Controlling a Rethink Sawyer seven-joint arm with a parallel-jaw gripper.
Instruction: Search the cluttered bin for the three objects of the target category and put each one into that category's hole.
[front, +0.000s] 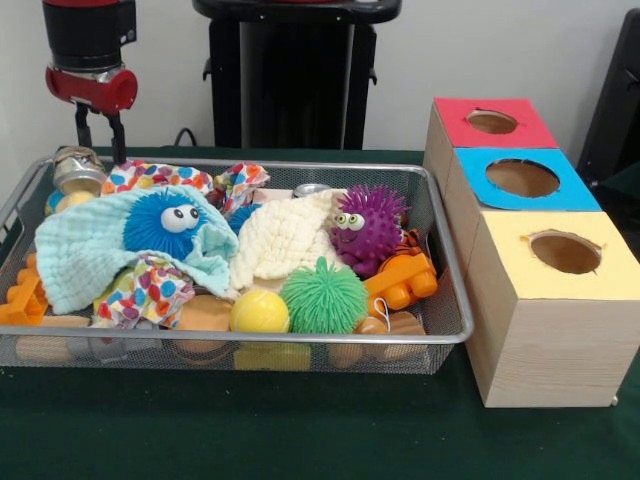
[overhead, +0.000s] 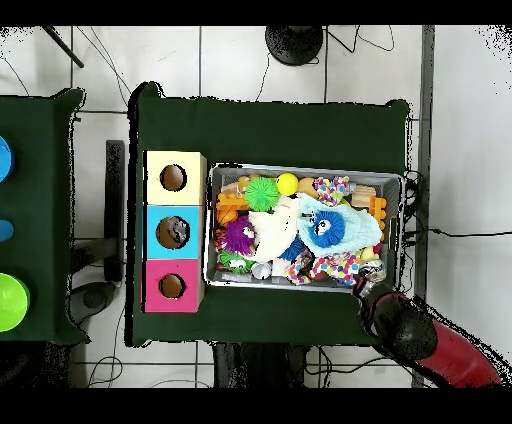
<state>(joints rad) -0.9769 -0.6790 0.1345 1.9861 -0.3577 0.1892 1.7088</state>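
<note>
Search is the step in hand: the gripper (front: 100, 135) hangs over the far left corner of the wire bin (front: 455, 300) in the front view, its two thin fingers pointing down a little apart with nothing between them, just above a metal tin (front: 78, 165) in that corner. Nothing tells which category is wanted, so I cannot name the target; the likeliest set, as a guess, is the metal things; three spiky soft toys show plainly: a blue one with eyes (front: 165, 224) nested in a pale blue cloth (front: 85, 255), a purple one with eyes (front: 367, 222) near the right wall, and a green one (front: 322, 295) at the near edge beside a yellow ball (front: 259, 312). The three boxes stand just beside the bin, with holes in the red top (front: 492, 121), the blue top (front: 522, 177) and the yellow top (front: 565, 251). Next, the arm must go down to the metal tin in its corner with the fingers spread wide enough for it, and avoid snagging the cloths
</note>
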